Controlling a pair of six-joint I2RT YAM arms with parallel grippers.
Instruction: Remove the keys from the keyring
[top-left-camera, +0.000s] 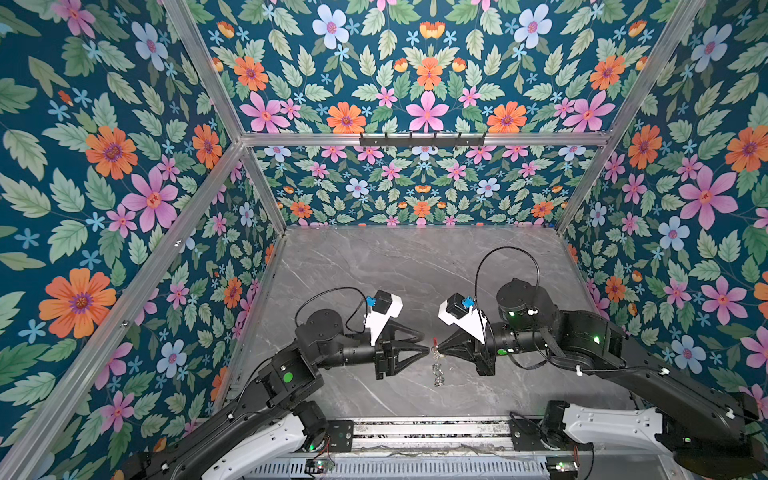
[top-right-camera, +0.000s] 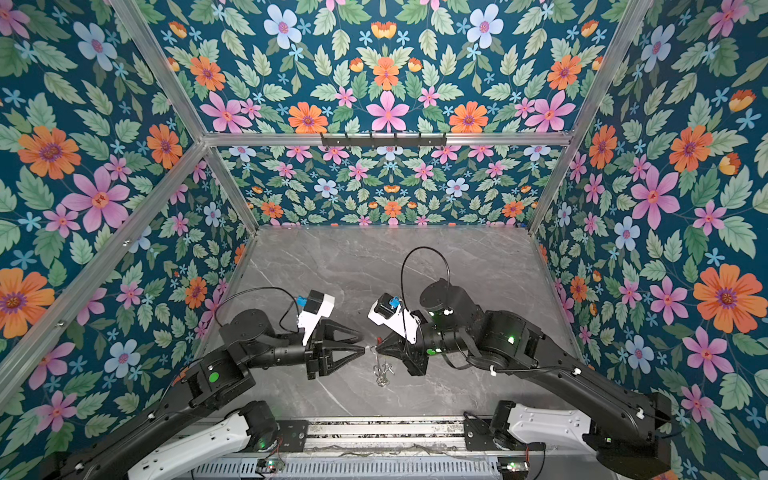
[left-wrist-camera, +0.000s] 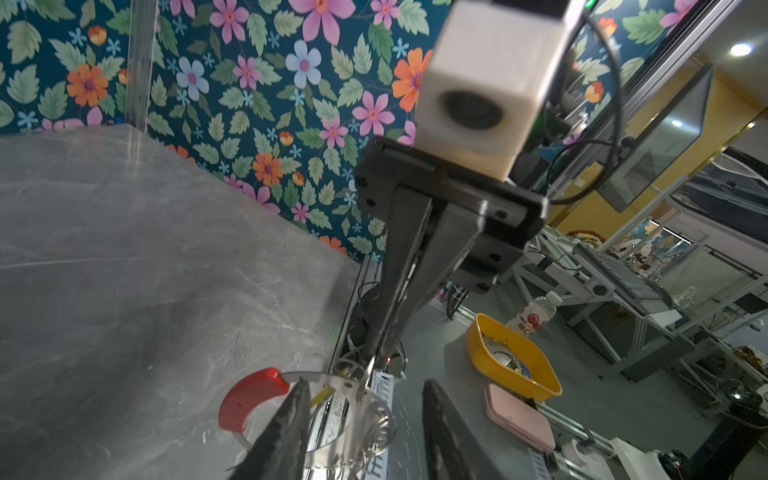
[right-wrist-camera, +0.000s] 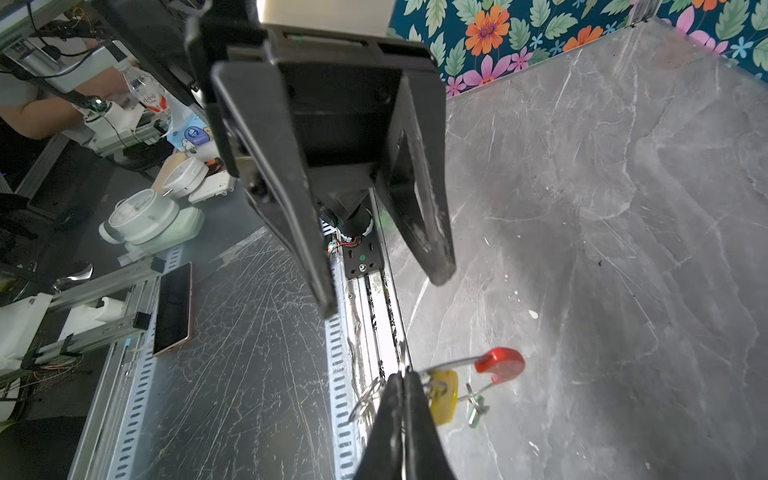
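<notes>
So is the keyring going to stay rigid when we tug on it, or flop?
The keyring probably stays stiff: its flat metal arc juts from the shut right gripper without sagging. The tagged keys dangle on loose loops, so they will likely swing. The thin metal may pivot in that pinch.

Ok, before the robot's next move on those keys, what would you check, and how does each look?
1. Right hand shut on the large flat grey metal keyring with red sleeve: ok.
2. Keyring held clear of the grey marble tabletop: ok.
3. Left hand open: ok.
4. Left hand gripping a key: not ok, it grips nothing.
5. Small silver key with yellow plastic tag off the keyring: not ok, it hangs there beside the right hand.
</notes>
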